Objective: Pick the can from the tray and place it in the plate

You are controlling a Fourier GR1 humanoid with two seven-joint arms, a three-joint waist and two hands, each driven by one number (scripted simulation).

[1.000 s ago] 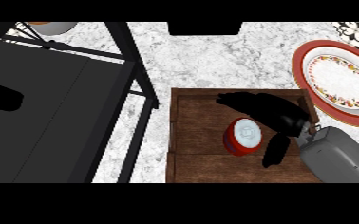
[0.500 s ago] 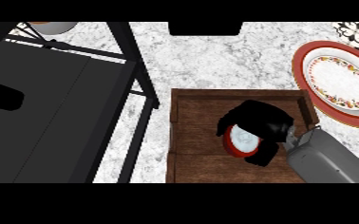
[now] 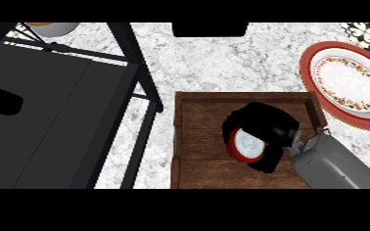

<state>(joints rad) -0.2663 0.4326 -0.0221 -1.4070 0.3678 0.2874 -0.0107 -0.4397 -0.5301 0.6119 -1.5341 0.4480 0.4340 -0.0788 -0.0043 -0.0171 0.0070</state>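
Curling round the red cylindrical can with its pale silver top (image 3: 246, 145), the robot's black right hand (image 3: 266, 122) has its fingers wrapped over the can's upper and right sides, thumb side hidden. The can sits inside the dark brown wooden tray (image 3: 198, 127), near the tray's middle, its lid tilted toward the view; whether it touches the tray floor cannot be told. The grey forearm (image 3: 329, 161) comes in from the lower right, crossing the tray's right wall. Just beyond that wall, on the white marbled desk (image 3: 217, 58), lies the oval red-rimmed plate with a white patterned centre (image 3: 339, 80), partly cut by the right edge. A black metal-framed stand (image 3: 65, 107) fills the left side.
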